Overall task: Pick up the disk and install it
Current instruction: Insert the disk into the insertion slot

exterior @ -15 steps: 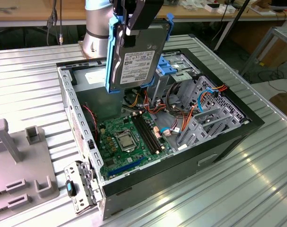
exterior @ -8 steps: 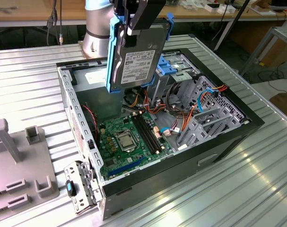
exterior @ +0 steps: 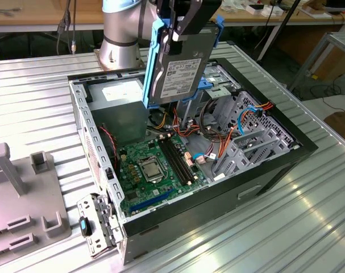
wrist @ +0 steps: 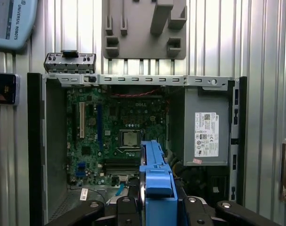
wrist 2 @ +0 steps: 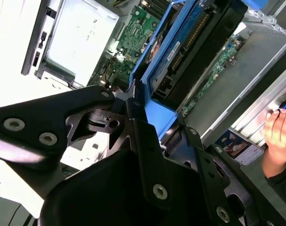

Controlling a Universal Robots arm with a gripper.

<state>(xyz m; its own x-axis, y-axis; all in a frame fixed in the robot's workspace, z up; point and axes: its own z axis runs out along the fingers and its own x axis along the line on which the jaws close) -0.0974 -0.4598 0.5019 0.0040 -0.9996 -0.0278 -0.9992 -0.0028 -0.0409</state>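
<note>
Jaws of the tool (exterior: 179,31) clamped around the top of the disk (exterior: 178,77), disk held on edge above the open computer case (exterior: 263,176), over the motherboard (exterior: 155,165), case laid on the ribbed tabletop (exterior: 286,227)

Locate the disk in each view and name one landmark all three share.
Exterior view: disk hanging from the gripper, above the open case.
Second wrist view: disk slanting beyond the gripper, over the case.
First wrist view: disk edge-on between the gripper links, over the motherboard.
Shared landmark: the green motherboard.
</note>
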